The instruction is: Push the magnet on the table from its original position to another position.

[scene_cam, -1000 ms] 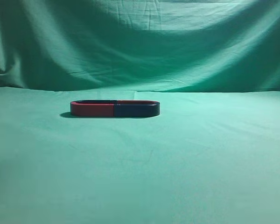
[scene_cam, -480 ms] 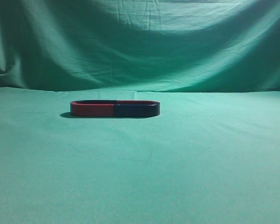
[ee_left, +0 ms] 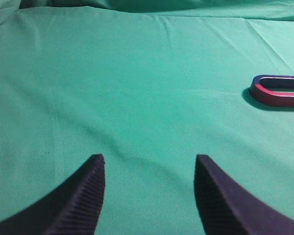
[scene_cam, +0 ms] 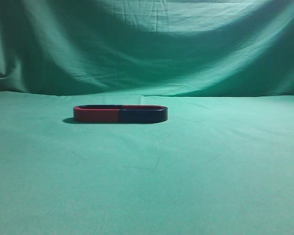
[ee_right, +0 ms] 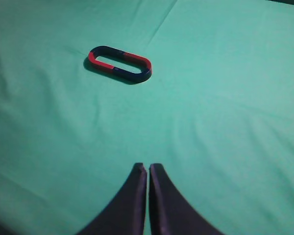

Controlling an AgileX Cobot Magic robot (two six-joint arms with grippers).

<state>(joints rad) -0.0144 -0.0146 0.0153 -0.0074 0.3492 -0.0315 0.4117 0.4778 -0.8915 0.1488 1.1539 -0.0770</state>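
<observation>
Magnet (ee_right: 119, 63): flat on green counter (ee_right: 225, 98), long axis crosswise, ahead-left of right pincer (ee_right: 147, 169), tips closed together, empty. Left pincer (ee_left: 149, 161): wide apart, magnet far right.

We see the magnet (scene_cam: 120, 114) lying flat on the green cloth-covered surface (scene_cam: 186, 166), left of centre in the exterior view. It is a closed oval loop with an open middle, built of red and dark blue sections. In the exterior view its near side shows 2 halves, red at left and blue at right. Nothing touches it.
</observation>
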